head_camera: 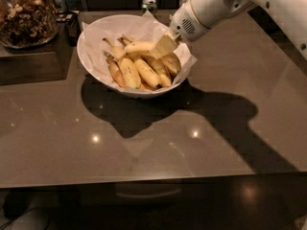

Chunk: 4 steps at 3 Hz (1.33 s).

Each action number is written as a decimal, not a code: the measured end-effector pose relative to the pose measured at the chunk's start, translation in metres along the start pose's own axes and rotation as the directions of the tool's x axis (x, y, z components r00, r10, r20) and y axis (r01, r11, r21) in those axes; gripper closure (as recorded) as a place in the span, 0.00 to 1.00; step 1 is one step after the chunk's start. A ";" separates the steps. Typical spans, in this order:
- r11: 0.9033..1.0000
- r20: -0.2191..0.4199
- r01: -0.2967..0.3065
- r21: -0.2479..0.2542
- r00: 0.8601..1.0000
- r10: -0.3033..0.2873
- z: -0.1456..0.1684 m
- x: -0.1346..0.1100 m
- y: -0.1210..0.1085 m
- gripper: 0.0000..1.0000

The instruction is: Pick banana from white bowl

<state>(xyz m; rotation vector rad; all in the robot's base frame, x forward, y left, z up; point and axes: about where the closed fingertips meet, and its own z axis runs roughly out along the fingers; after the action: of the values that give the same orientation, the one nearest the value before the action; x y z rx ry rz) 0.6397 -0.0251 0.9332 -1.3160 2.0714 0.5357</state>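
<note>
In the camera view, the white bowl (130, 90) sits toward 11 o'clock on the table (57, 128). The banana (138, 47) lies atop the pile inside. The gripper (164, 45) meets the banana's end at the bowl's 2 o'clock, and has closed on it. A jar of nuts (26, 16) stands at 10 o'clock.

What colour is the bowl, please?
White, in the camera view; the gripper is over the bowl.

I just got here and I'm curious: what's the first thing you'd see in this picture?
The big white bowl full of bananas, up in the middle, grabs the eye first. Then the white robot arm reaching in from the upper right, its gripper down at the banana on top of the pile. A glass jar of nuts sits far left.
</note>
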 end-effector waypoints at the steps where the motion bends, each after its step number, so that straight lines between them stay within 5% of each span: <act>1: 0.999 0.069 0.041 -0.010 0.997 -0.040 -0.021 -0.008 0.008 1.00; 3: 0.983 0.243 0.145 -0.110 0.963 -0.115 -0.097 0.003 0.041 1.00; 4: 0.986 0.267 0.130 -0.106 0.959 -0.098 -0.139 0.030 0.055 1.00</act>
<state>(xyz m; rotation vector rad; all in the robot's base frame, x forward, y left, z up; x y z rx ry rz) 0.5417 -0.1084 1.0140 -1.3460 1.7597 0.7527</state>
